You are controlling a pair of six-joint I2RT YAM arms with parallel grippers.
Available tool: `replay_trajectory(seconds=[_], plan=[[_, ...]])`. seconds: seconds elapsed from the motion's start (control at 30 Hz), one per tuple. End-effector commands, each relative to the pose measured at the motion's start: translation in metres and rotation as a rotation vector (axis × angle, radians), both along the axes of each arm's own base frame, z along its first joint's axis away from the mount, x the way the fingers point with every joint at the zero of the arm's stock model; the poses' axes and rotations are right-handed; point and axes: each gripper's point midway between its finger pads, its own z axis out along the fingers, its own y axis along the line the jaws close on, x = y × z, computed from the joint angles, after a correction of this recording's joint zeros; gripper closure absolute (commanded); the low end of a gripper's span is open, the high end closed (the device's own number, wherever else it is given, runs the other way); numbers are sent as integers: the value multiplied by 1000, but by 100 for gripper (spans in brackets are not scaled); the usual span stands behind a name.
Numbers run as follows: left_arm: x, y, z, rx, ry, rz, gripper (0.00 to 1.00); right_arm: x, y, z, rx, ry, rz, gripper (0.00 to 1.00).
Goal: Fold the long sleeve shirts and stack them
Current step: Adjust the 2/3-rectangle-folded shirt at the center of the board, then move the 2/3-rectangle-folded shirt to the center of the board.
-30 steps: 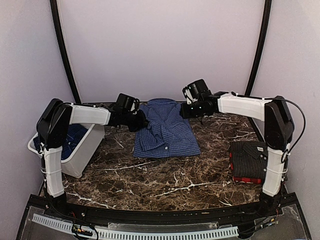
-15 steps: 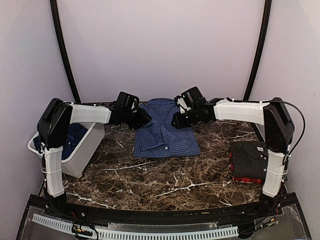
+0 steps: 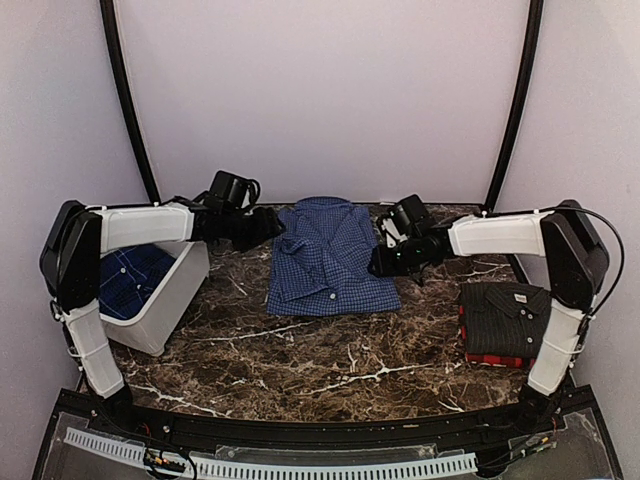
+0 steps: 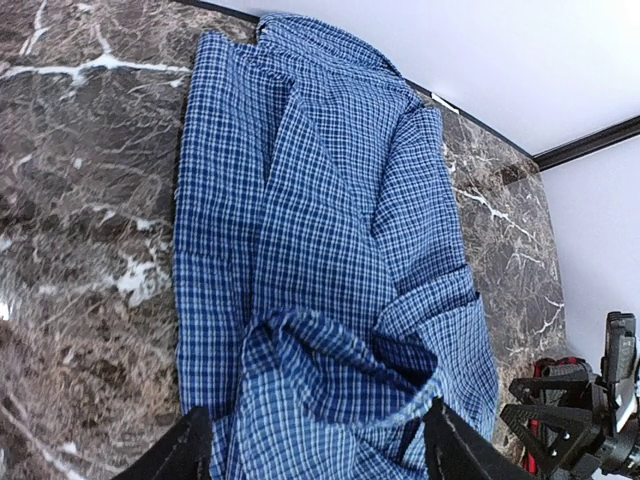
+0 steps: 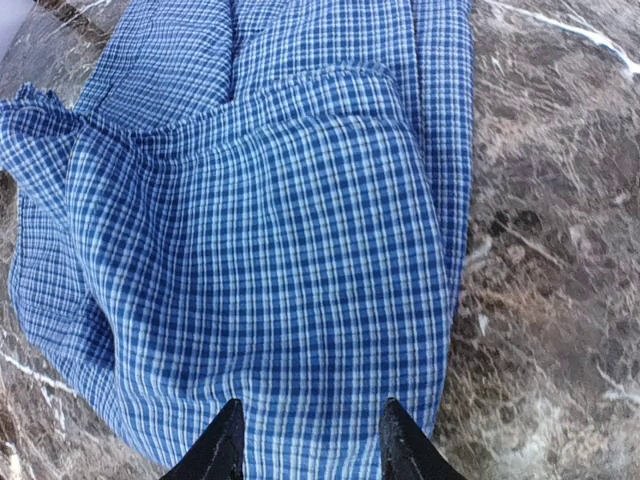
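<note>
At the far centre of the table point(image 3: 300, 350), the blue-check shirt point(image 3: 330, 262) lies collar to the wall, long axis running near to far. Left gripper point(image 3: 272, 228) just beside its left shoulder, right gripper point(image 3: 378, 263) over its right edge (the nearer); both jaws spread, holding nothing.

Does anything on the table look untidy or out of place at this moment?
Yes. The blue check shirt is folded unevenly: a sleeve bunches up in a loop at one end. The white bin stands tilted at the left edge of the table.
</note>
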Motion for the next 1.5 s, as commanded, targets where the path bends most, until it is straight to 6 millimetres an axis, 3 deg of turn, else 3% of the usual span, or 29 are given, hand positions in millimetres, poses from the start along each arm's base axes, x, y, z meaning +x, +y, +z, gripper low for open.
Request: replay_trajectory(seconds=[0.0,0.17,0.37,0.53,0.73,1.1,1.3,1.47], plan=[[-37,18,-3,41,31,-35,37,-9,-18,22,68,-49,-48,57],[-78,19,-25,31,72,-90,54,-33,-37,11,70,-29,-62,58],[-102,10,-53,58,104,-141,63,-53,-43,-9,84,24,-42,59],[-105,5,-79,72,139,-157,67,-59,-42,-21,87,53,-30,60],[-105,-5,-97,62,166,-177,71,-61,-41,-34,82,80,-27,61],[-117,-2,-112,63,214,-163,70,-65,-43,-54,71,116,-32,63],[-125,7,-109,58,206,-141,64,-69,-43,-60,81,130,-34,64],[-130,7,-113,43,214,-145,67,-71,-42,-62,88,139,-31,66]])
